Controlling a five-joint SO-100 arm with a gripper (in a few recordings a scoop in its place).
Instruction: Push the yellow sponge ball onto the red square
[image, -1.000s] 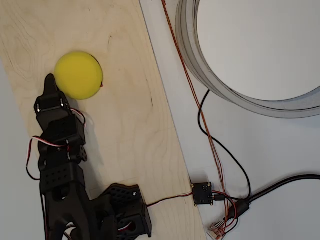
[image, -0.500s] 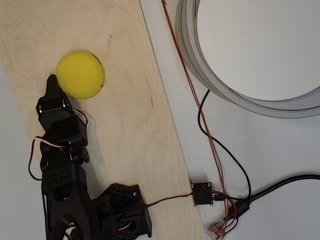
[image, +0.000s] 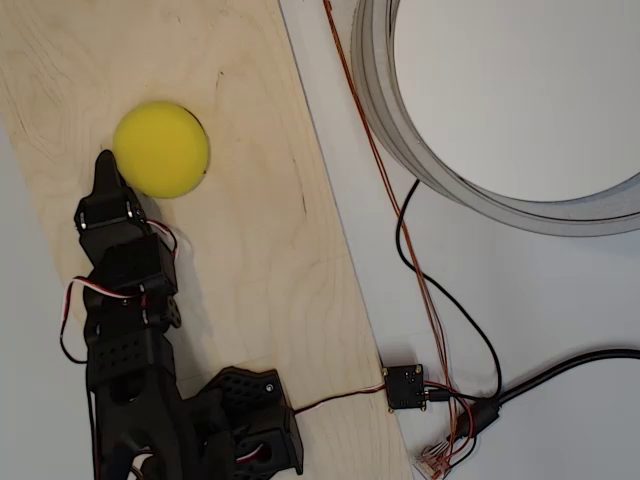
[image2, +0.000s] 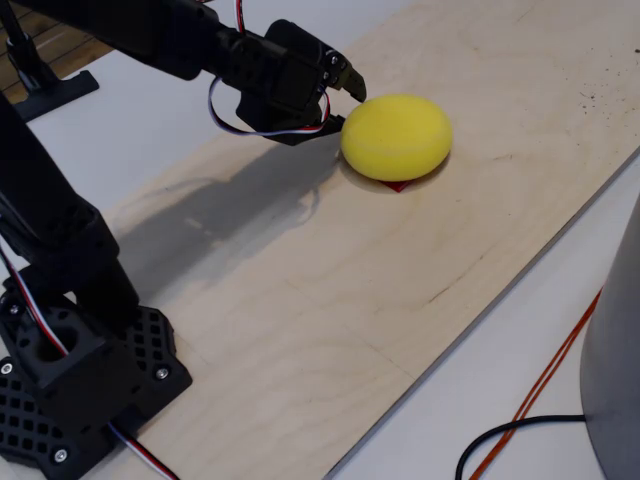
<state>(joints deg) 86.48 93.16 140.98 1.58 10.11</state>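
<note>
The yellow sponge ball (image: 161, 149) (image2: 396, 136) rests on the pale wooden board and covers nearly all of the red square; a thin red sliver (image2: 398, 185) peeks out under the ball's near side in the fixed view. My black gripper (image: 104, 164) (image2: 352, 88) is partly open, with nothing held. Its pointed tip sits just off the ball's lower-left side in the overhead view, very close to it or touching it.
The wooden board (image: 250, 250) ends at a slanted edge on the right in the overhead view. Beyond it lie red and black cables (image: 420, 260), a small circuit board (image: 406, 386) and a large grey ring (image: 480, 190). The arm's base (image: 240, 425) stands at the board's bottom.
The ball shifted slightly right and up between one second and half a second ago, and the red sliver in the overhead view nearly vanished. The gripper tip followed a little, then stayed put.
</note>
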